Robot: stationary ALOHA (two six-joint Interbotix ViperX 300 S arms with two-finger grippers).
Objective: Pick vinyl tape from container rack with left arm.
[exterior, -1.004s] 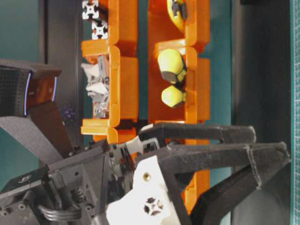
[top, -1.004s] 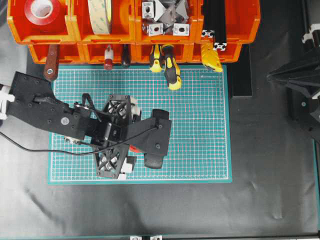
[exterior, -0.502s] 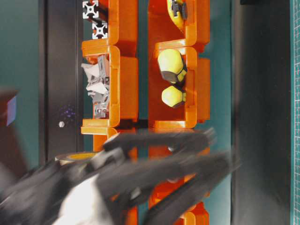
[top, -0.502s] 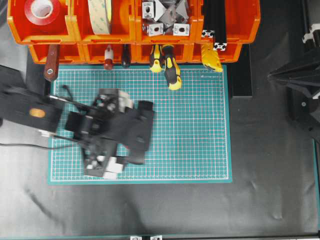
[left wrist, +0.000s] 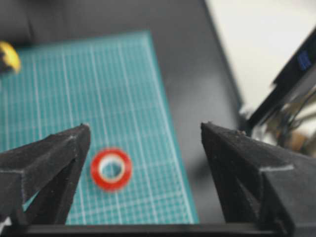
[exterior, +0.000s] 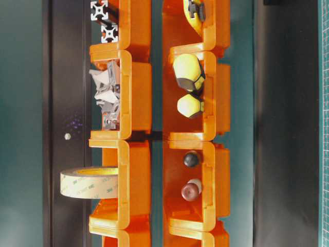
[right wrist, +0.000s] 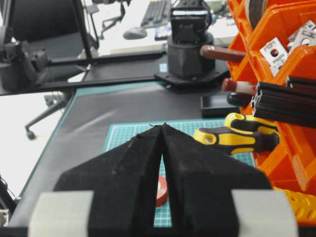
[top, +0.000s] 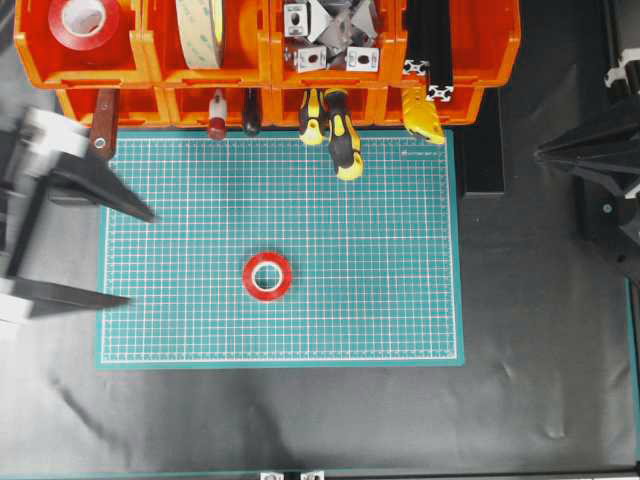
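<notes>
A red vinyl tape roll [top: 267,276] lies flat on the green cutting mat [top: 400,280], free of any gripper. It also shows in the left wrist view [left wrist: 111,169] and partly behind the right fingers [right wrist: 161,191]. A second red roll with a white core [top: 83,20] sits in the top-left bin of the orange container rack [top: 270,70]. My left gripper [top: 142,258] is open and empty at the mat's left edge, well left of the tape; its jaws stand wide apart [left wrist: 145,127]. My right gripper [right wrist: 162,126] is shut and empty at the far right [top: 545,152].
The rack [exterior: 133,92] holds a cream tape roll [top: 200,30], metal brackets [top: 330,30], black extrusions [top: 430,50], yellow-black screwdrivers [top: 340,135] reaching onto the mat, and a brown-handled tool [top: 102,125]. Black cloth surrounds the mat.
My left arm has swung back to the left off the mat. The red tape it covered now lies uncovered on the mat. The right arm has not moved.
</notes>
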